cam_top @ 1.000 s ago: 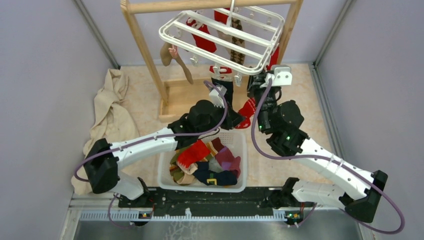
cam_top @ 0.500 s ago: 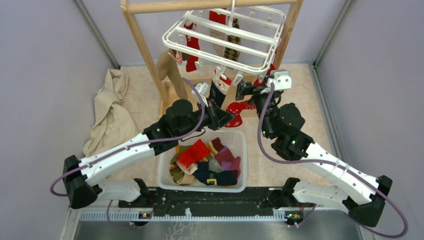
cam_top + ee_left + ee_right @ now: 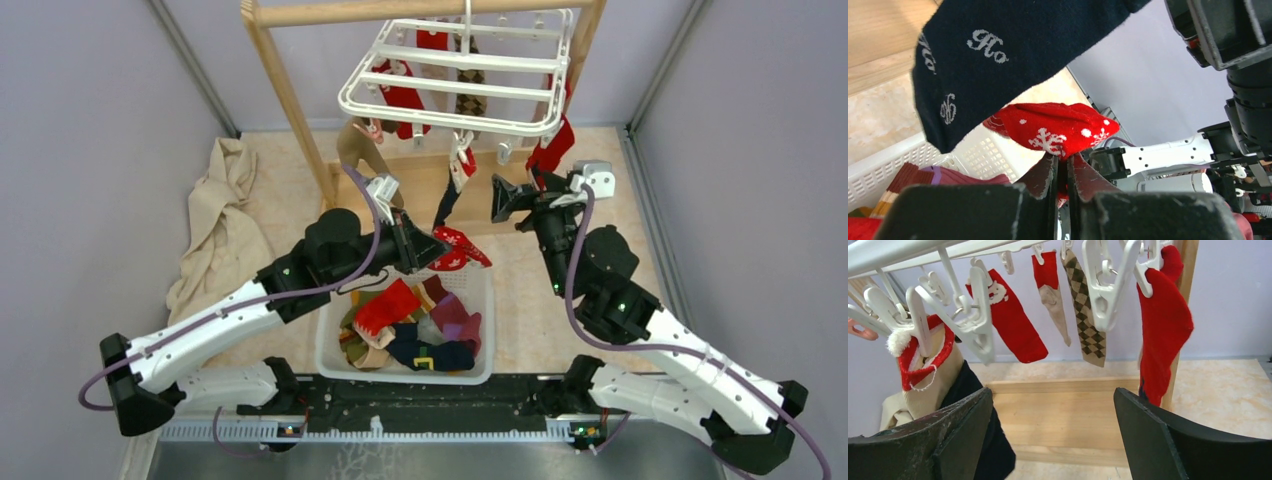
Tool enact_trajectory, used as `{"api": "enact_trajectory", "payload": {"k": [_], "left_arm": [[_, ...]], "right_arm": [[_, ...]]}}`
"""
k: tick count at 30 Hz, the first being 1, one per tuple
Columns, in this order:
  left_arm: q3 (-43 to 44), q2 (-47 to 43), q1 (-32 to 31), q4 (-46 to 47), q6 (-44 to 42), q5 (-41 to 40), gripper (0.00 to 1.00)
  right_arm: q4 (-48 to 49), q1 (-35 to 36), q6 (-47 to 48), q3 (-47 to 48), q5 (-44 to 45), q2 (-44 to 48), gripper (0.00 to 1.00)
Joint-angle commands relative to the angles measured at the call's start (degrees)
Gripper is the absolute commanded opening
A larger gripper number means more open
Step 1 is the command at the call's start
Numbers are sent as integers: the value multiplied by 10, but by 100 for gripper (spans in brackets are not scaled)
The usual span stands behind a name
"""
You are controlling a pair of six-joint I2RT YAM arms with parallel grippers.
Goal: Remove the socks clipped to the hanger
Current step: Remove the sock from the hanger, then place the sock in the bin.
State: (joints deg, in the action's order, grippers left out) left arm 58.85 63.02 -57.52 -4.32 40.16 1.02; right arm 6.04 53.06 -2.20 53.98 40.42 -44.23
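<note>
Socks hang clipped under the white hanger (image 3: pixel 440 117), which dangles by its hook from the wooden frame (image 3: pixel 290 100). One red snowflake sock (image 3: pixel 1053 129) is already off its clip, pinched flat between the closed fingers of the left gripper (image 3: pixel 1062 161) at the far rim of the mesh basket (image 3: pixel 405 379). The right gripper (image 3: pixel 1053 396) is spread wide and holds nothing, aimed up at the clips.

What could go wrong:
- Let go here, the snowflake sock may slide down outside the basket, since it sits at the rim rather than over the pile.
- A navy lettered sock (image 3: pixel 998 50) hangs just in front of the left gripper, which could snag it.
- The hanger hangs freely, so a sideways tug from the right gripper could swing or tilt it, perhaps lifting it off the frame.

Counted: one hanger and one basket. About six socks are on clips: tan (image 3: pixel 355 145), navy, argyle (image 3: pixel 1087 320) and three red ones. One sock is held. The basket heap is too tangled to count.
</note>
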Motion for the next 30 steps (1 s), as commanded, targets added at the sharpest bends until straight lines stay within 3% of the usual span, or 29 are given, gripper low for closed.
{"api": "enact_trajectory", "payload": {"k": [1, 8, 17, 30], "left_arm": [[-8, -43, -3, -37, 11, 15, 11], [-29, -109, -3, -98, 27, 28, 15], [-105, -173, -3, -136, 55, 28, 18], [-214, -121, -2, -61, 71, 37, 33]], "right_arm": [[-50, -4, -51, -6, -5, 24, 91], [-147, -4, -104, 2, -41, 11, 91], [-204, -4, -164, -12, -87, -3, 91], [-245, -4, -222, -67, -128, 20, 91]]}}
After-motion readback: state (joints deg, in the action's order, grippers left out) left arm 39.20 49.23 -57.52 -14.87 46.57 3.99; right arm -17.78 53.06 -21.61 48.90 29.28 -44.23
